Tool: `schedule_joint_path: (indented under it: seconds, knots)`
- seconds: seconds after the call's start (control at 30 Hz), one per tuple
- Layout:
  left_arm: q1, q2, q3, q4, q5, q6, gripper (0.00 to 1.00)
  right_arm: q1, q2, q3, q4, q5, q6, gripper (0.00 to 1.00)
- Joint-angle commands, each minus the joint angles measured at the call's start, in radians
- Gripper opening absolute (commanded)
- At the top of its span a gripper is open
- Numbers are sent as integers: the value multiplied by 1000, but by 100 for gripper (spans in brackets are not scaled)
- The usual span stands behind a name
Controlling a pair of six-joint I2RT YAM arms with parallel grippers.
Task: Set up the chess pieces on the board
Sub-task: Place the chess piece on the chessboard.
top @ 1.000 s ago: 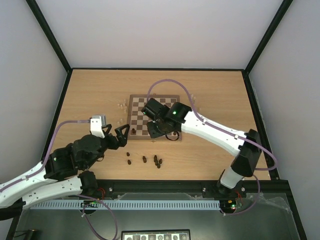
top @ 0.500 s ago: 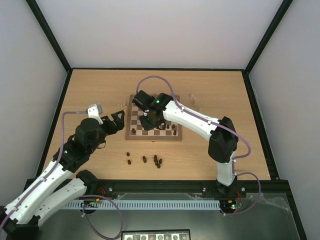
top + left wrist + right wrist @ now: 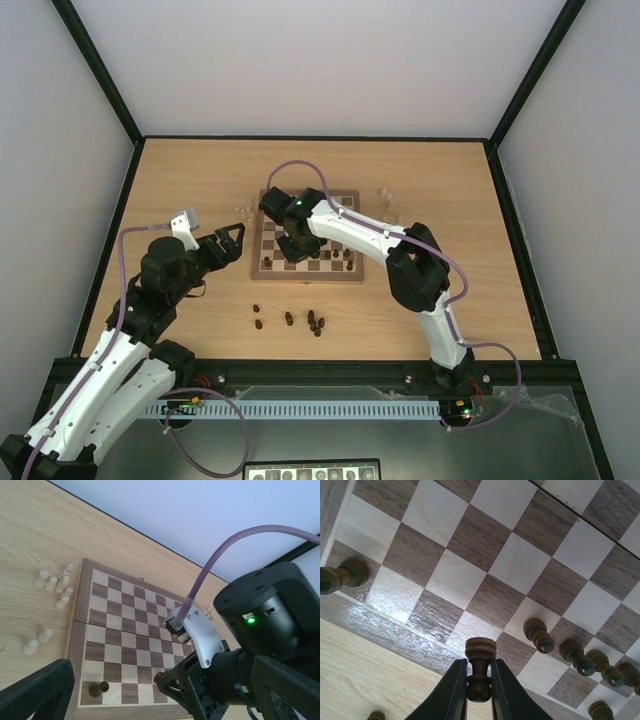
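the right jaws are clenched on a dark pawn (image 3: 480, 652), which sits between their tips over the edge of the board (image 3: 487, 572). a row of dark chess pieces (image 3: 570, 655) stands on squares just to their right, and one dark piece (image 3: 342, 576) stands off to their left. the left jaws are spread wide with nothing between them, and ahead of them lie the board and a cluster of pale pieces (image 3: 55, 582) on the worktop (image 3: 30, 540).

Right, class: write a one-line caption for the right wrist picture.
The right gripper grips a dark chess piece by the chessboard edge.
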Motion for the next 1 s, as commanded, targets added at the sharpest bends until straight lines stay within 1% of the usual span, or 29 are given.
schedule_joint_path:
  seconds: [0.0, 0.47, 0.97]
  knots:
    - [7, -18, 17, 10, 16, 6, 100, -11, 28, 38, -53, 13, -26, 14]
    - [14, -22, 36, -15, 0, 20, 100, -37, 96, 64, -54, -2, -47, 14]
    - [15, -10, 42, -9, 2, 28, 100, -37, 131, 69, -47, -22, -51, 15]
